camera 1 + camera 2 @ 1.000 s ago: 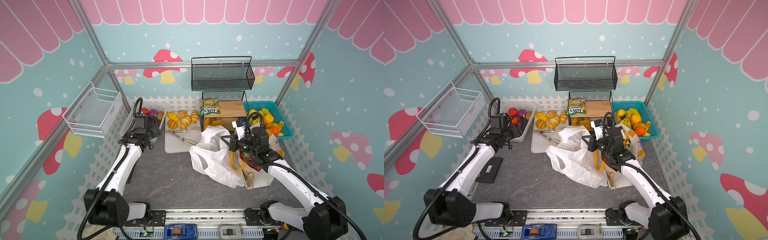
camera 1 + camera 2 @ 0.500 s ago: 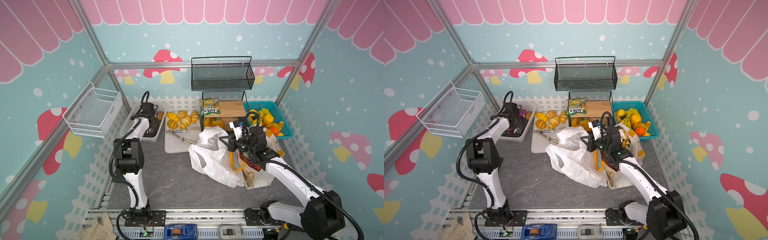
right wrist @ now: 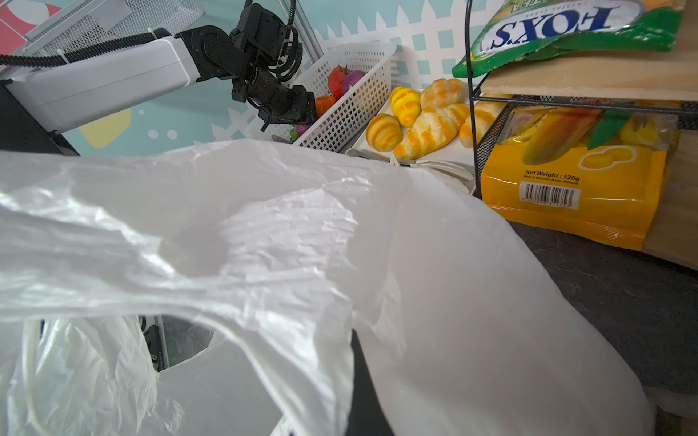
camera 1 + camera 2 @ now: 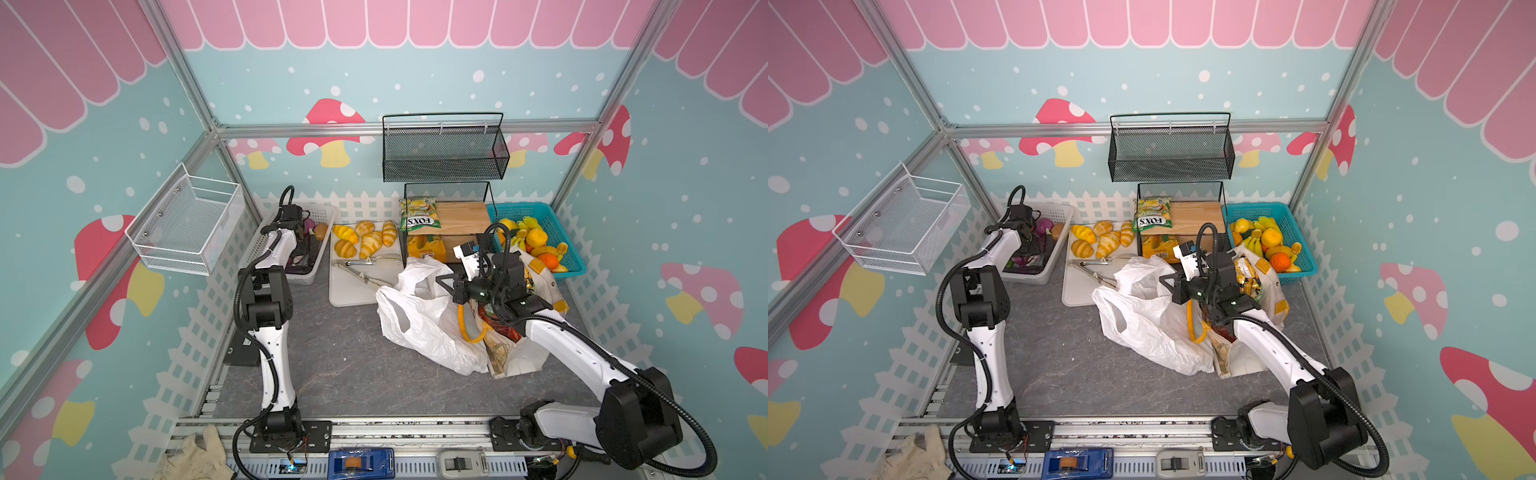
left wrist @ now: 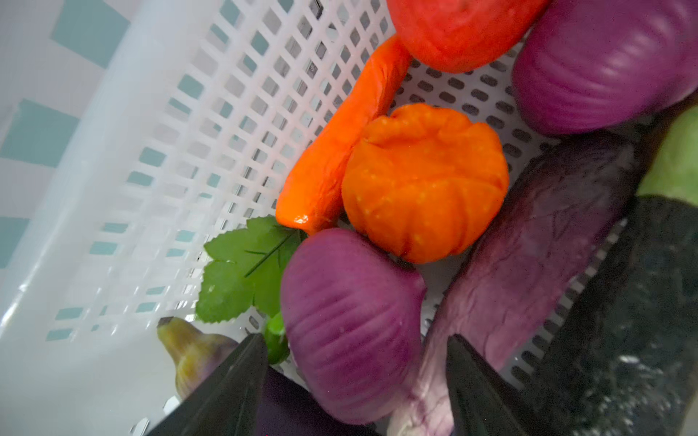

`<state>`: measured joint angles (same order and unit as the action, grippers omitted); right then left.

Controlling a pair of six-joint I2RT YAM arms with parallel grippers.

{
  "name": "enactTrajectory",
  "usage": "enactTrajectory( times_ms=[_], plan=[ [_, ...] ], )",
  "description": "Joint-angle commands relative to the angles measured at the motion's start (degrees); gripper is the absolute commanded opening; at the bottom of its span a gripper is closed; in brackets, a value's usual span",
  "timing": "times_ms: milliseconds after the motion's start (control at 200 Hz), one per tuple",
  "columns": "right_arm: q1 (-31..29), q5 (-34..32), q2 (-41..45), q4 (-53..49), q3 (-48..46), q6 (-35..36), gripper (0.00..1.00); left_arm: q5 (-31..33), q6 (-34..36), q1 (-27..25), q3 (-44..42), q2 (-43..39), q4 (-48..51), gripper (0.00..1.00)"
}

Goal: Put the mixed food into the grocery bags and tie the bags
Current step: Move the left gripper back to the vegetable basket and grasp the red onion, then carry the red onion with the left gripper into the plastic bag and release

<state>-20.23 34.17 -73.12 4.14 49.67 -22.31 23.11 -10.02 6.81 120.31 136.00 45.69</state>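
While the purple onion (image 5: 351, 324) lies in the white basket (image 5: 151, 158) w/ the rest of the toy veg, the left tool (image 5: 357, 351) is down in that basket, jaws wide apart, one finger (image 5: 234, 381) on either side of the onion; can't tell if they touch it. A ribbed orange piece (image 5: 423, 181) touches the onion. The carrot (image 5: 340, 151) lies along the basket wall right beside it, w/ a green leaf (image 5: 241, 271) at the carrot's end. Also in there: a red tomato (image 5: 453, 30), a 2nd onion (image 5: 604, 64) and a long dark-purple piece (image 5: 528, 264).

In both top views the basket sits at the back-left of the worktop (image 4: 340, 357). The white plastic bag (image 4: 419, 328) lies crumpled right of centre. The right tool (image 4: 441, 281) is closed on the bag's upper edge, film pulled up (right wrist view shows plastic draped over a dark finger (image 3: 362, 385)). The tote (image 4: 519, 361) touches the bag on its right, partly under the right arm. A yellow handle (image 4: 463, 332) shows between the two bags. A black-and-yellow packet (image 4: 1246, 274) sticks out of the tote's mouth, w/ something red (image 4: 503, 328) lower down.

Further out, the bread rolls (image 4: 365, 241) and tongs (image 4: 361, 270) are on a white tray (image 4: 353, 293) btw basket and bag. The FOX'S packet (image 4: 419, 214) rests on the black wire rack (image 4: 446, 187). A teal fruit basket (image 4: 571, 270) stands back-right.
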Motion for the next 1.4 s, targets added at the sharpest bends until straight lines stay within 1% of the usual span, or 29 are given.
enactTrajectory(
  times_ms=[0, 295, 395, 580, 720, 796, 861, 1016, 1136, 1186, 1301, 1321, 1396],
  plan=[
    [0.3, 0.8, -0.7, 0.9, 2.0, 1.0, 0.01, -1.4, 0.8, 1.3, 2.6, 2.4, 2.4, 0.77],
    [0.3, 0.9, -1.5, 0.8, 1.9, 0.2, 0.02, -2.0, 2.4, 2.2, 8.5, 6.8, 4.6, 0.76],
    [0.3, 0.8, -1.6, 0.9, 1.8, 0.0, 0.01, -2.5, 2.7, 2.3, 9.8, 7.7, 5.5, 0.72],
    [0.3, 1.0, -1.9, 1.0, 1.8, -0.4, 0.02, -3.2, 2.2, 2.3, 9.9, 6.6, 5.5, 0.58],
    [0.3, 1.0, -1.7, 1.0, 1.6, -0.5, 0.01, -4.4, 0.3, 2.2, 8.9, 3.7, 5.5, 0.45],
    [0.3, 1.0, -1.5, 1.0, 1.5, -0.4, 0.01, -4.5, -0.8, 1.9, 7.7, 1.3, 5.2, 0.41],
    [0.3, 1.0, -1.4, 1.0, 1.5, -0.4, 0.01, -4.2, -1.1, 1.6, 5.7, -1.1, 3.9, 0.39],
    [0.3, 1.3, -1.1, 1.0, 1.4, -0.4, 0.01, -1.2, -1.2, 0.0, 1.1, -7.5, 2.0, 0.38],
    [0.3, 1.2, -1.2, 1.0, 1.6, -0.4, 0.01, -0.7, -2.0, -2.1, -4.7, -14.0, 0.2, 0.37],
    [0.3, 0.9, -1.2, 1.0, 1.8, -0.4, 0.01, -1.3, -2.8, -3.3, -8.4, -17.9, -0.9, 0.37],
    [0.3, -0.2, -1.2, 1.0, 2.1, -0.5, 0.01, -4.4, -6.8, -6.9, -20.7, -29.4, -5.8, 0.36],
    [0.3, -0.4, -1.2, 1.0, 2.3, -0.6, 0.01, -6.6, -7.5, -7.6, -23.5, -31.7, -7.1, 0.36],
    [0.3, -0.6, -1.7, 1.0, 2.6, -0.9, 0.01, -10.6, -10.7, -10.7, -34.6, -41.0, -12.2, 0.36]
  ],
)
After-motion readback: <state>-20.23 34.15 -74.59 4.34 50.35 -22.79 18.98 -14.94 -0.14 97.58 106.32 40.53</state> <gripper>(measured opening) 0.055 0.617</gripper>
